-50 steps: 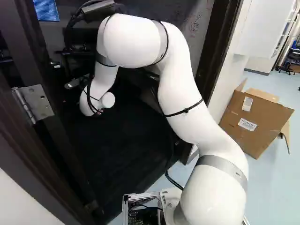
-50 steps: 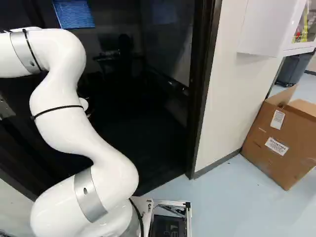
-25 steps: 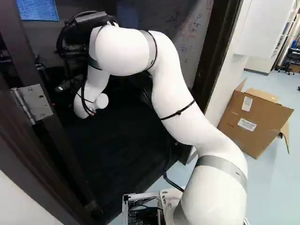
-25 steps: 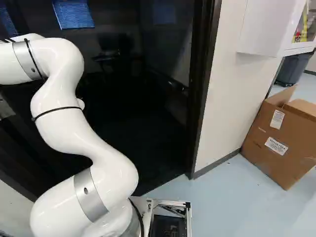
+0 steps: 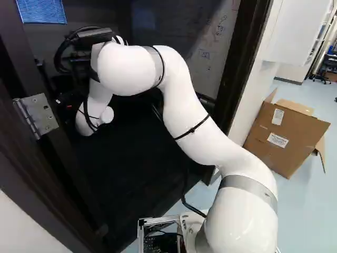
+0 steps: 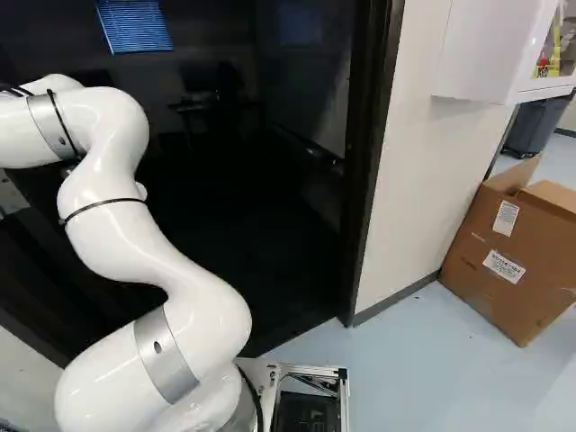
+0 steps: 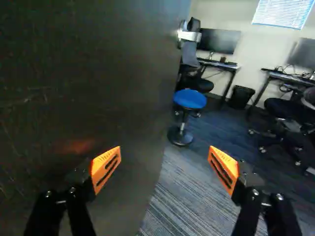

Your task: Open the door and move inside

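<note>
Indoors, a white robot arm [image 5: 202, 139] reaches through a dark-framed doorway [image 6: 371, 171] into a dim room, its far end at the left of the left base view. The door [image 7: 88, 73] stands open; in the wrist view it is a large, dark panel close beside one finger of the black gripper [image 7: 165, 155], and its edge runs down between the two fingers. The jaws are spread wide apart, with nothing clamped, and their orange pads [image 7: 105, 169] face each other. Whether the near finger touches the panel, I cannot tell. A metal hinge [image 5: 41, 115] shows at the left of the left base view. Beyond the door's edge are a round blue stool [image 7: 189, 98], a black wastebasket [image 7: 241, 97] and desks with monitors, on striped carpet [image 7: 184, 201]. Outside the doorway, an open cardboard box [image 6: 504, 261] sits tilted on the pale floor [image 6: 423, 369].
</note>
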Controlling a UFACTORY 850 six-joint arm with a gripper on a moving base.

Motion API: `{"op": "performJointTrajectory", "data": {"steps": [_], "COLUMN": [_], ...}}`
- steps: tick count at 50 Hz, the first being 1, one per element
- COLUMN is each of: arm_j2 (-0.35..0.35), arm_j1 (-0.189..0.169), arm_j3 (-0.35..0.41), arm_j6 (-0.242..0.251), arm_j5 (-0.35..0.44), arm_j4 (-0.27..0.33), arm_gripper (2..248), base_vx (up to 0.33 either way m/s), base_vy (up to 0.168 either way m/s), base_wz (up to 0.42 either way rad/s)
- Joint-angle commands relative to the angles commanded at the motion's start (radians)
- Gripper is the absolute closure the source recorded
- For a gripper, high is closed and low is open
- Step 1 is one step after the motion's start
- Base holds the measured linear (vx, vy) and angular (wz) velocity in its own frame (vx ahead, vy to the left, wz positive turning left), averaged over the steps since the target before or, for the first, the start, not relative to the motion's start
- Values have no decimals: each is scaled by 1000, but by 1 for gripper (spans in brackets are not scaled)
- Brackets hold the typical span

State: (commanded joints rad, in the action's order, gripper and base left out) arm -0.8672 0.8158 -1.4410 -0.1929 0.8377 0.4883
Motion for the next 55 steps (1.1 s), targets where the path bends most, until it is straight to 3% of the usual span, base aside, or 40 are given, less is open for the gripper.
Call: {"op": "performJointTrajectory", "data": {"steps": [9,25,55], "arm_j2": [-29,-14,81], "arm_j1": [11,2,-57], "arm_j3": [-42,-20,118], "arm_j6": [-74,-91,-91], "arm_j5": [0,0,0], "arm_j4": [42,53,-75], "arm_gripper": [3,3,3], "base_vx": [0,0,0], "base_vy": [0,0,0], "base_wz": [0,0,0]}}
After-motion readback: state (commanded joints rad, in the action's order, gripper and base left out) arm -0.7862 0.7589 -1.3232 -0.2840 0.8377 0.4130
